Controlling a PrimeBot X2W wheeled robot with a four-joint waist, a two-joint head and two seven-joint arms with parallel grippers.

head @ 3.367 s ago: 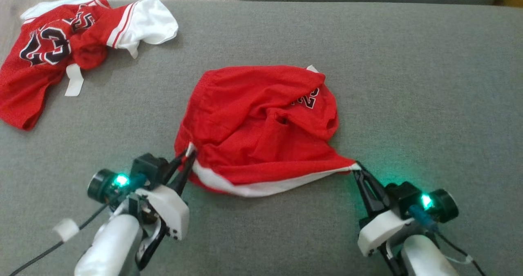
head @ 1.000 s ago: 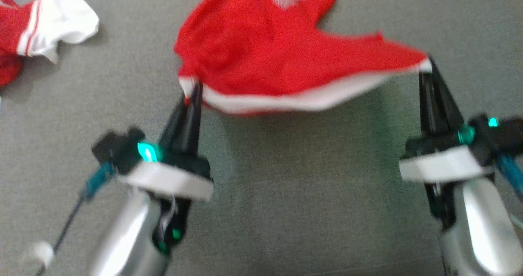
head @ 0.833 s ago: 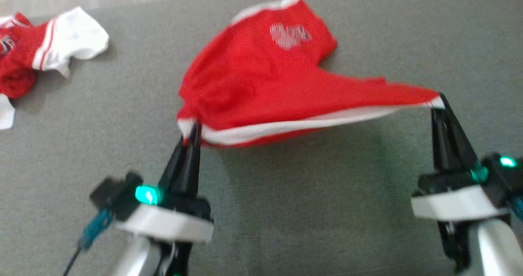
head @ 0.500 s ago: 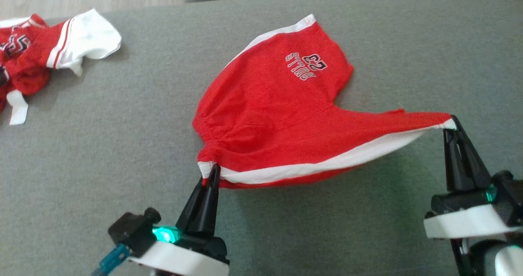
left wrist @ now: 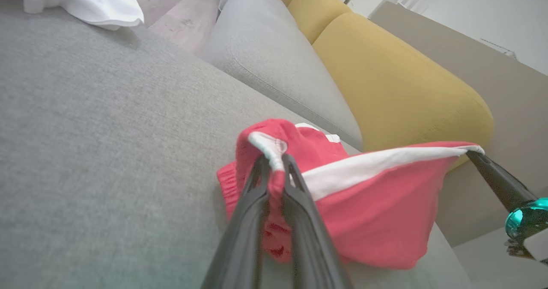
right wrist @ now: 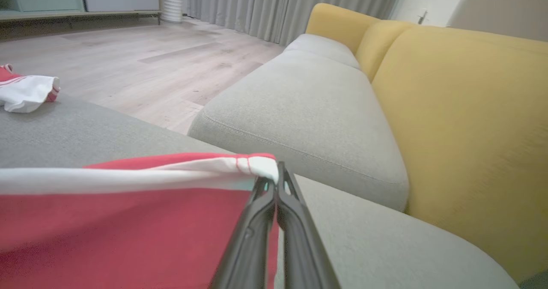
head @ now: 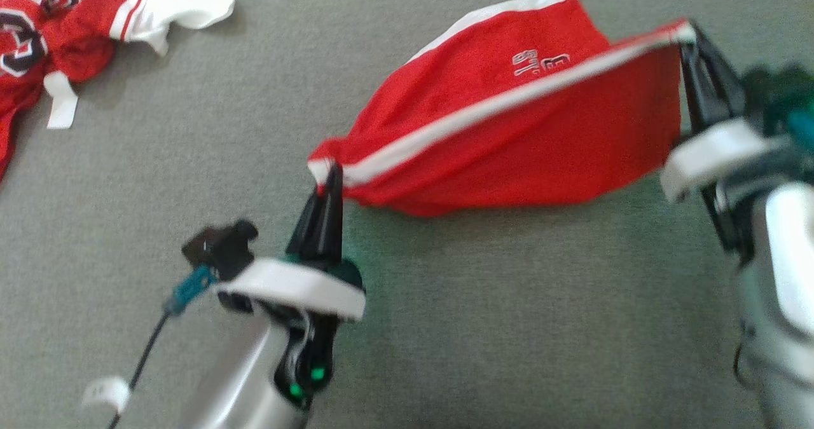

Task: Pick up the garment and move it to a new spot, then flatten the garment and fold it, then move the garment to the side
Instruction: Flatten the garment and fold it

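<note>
Red shorts (head: 509, 149) hang stretched between both grippers over the grey sofa seat (head: 477, 327). Left gripper (head: 331, 173) is clamped on one white waistband corner, and right gripper (head: 689, 35) is pinched tight on the leg-hem end of the white side stripe. Compared with half a second back, the right corner now sits higher than the left. The stripe runs taut on a slant and cloth drapes below it, hiding part of the lettering. A jersey (head: 70, 28) lies crumpled far left.

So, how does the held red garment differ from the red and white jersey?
The red cloth garment with white trim is stretched between the left tool and right tool; the crumpled red and white jersey lies untouched. The garment's print is small; the jersey's is large. Both are red and white.
</note>
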